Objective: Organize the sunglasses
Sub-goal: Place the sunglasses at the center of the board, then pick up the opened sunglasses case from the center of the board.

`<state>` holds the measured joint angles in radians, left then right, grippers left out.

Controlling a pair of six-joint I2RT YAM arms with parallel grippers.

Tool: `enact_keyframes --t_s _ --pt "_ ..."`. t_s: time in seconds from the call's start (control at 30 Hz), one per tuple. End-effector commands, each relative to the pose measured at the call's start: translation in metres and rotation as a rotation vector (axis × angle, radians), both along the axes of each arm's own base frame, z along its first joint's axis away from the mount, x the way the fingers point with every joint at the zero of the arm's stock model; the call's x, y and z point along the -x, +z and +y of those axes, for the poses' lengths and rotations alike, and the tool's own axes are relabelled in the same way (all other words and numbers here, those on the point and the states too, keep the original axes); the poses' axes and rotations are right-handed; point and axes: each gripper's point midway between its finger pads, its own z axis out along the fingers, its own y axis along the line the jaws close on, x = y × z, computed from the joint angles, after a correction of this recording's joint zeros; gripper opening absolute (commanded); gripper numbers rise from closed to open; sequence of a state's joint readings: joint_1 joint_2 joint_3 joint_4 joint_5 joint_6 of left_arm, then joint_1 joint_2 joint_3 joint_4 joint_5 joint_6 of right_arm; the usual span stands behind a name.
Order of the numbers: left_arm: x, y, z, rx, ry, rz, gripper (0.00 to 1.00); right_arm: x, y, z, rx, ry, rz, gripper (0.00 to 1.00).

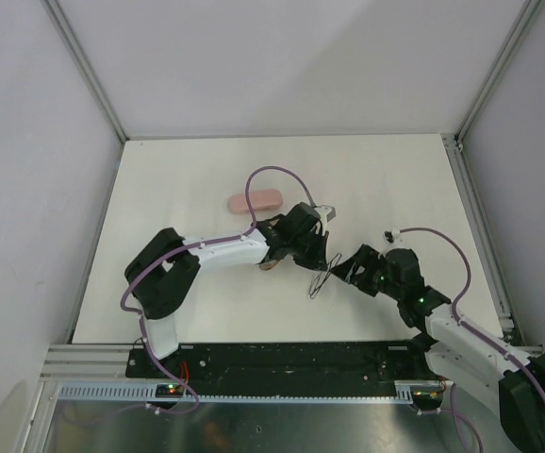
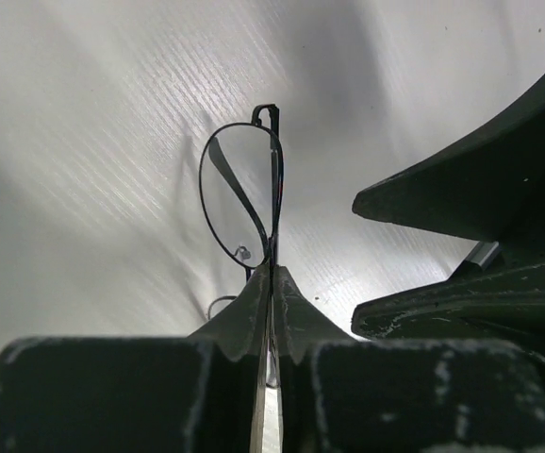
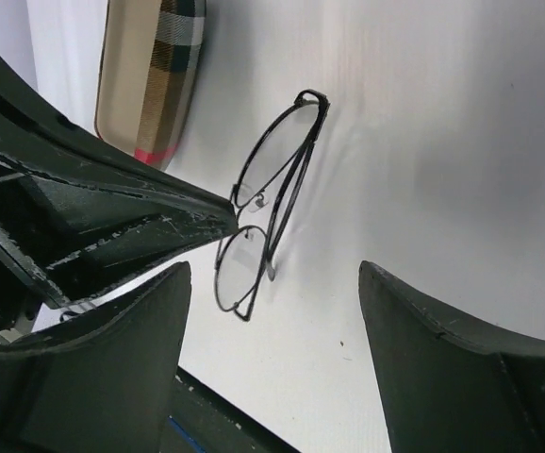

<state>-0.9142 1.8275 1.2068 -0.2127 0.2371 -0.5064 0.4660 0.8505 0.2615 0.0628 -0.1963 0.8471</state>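
A flat white counter (image 1: 395, 189) fills the middle of the top view. A rounded oblong case (image 1: 255, 200), pinkish from above, lies left of centre. At the right wrist view's upper left another case shows beige plaid fabric with a red stripe.

We take this for a robotics lab cell: a flat white tabletop (image 1: 376, 179) boxed by plain pale walls (image 1: 282, 57), silver metal posts (image 1: 83, 68) at both upper corners.
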Motion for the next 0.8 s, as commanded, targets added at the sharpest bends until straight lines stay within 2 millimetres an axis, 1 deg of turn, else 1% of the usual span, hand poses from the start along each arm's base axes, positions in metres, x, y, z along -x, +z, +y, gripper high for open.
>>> enact_keyframes --t_s 0.0,0.03,0.13,0.2,0.23,0.4,0.53,0.57,0.7,0.73,0.77 --pt "-0.008 0.014 -0.014 0.054 0.022 -0.006 0.13 -0.017 0.027 0.0 -0.133 -0.11 -0.063 0.76" --pt "-0.008 0.013 -0.013 0.053 0.025 -0.005 0.17 -0.017 0.025 -0.002 -0.134 -0.123 -0.054 0.76" --pt "-0.01 0.016 -0.012 0.055 0.039 -0.014 0.35 -0.017 0.019 -0.006 -0.127 -0.141 -0.025 0.77" --pt "-0.012 0.023 -0.01 0.066 0.046 -0.023 0.42 -0.017 0.015 -0.007 -0.116 -0.139 -0.017 0.77" --pt "-0.014 0.028 -0.008 0.074 0.051 -0.029 0.44 -0.016 0.014 -0.007 -0.112 -0.135 -0.013 0.76" --pt "-0.022 0.054 0.003 0.132 0.065 -0.04 0.46 -0.013 0.005 -0.006 -0.087 -0.12 0.018 0.75" --pt "-0.028 0.08 0.019 0.18 0.083 -0.074 0.46 -0.009 -0.003 -0.007 -0.056 -0.113 0.035 0.64" --pt "-0.029 0.084 0.024 0.187 0.088 -0.08 0.47 -0.008 -0.006 -0.007 -0.044 -0.113 0.044 0.62" --pt "-0.03 0.104 0.041 0.227 0.105 -0.108 0.47 -0.004 -0.017 -0.003 -0.002 -0.111 0.084 0.6" --pt "-0.031 0.111 0.047 0.24 0.116 -0.121 0.47 -0.003 -0.019 -0.001 0.006 -0.11 0.091 0.6" --pt "-0.032 0.115 0.052 0.244 0.126 -0.131 0.47 -0.003 -0.022 0.001 0.014 -0.111 0.101 0.59"
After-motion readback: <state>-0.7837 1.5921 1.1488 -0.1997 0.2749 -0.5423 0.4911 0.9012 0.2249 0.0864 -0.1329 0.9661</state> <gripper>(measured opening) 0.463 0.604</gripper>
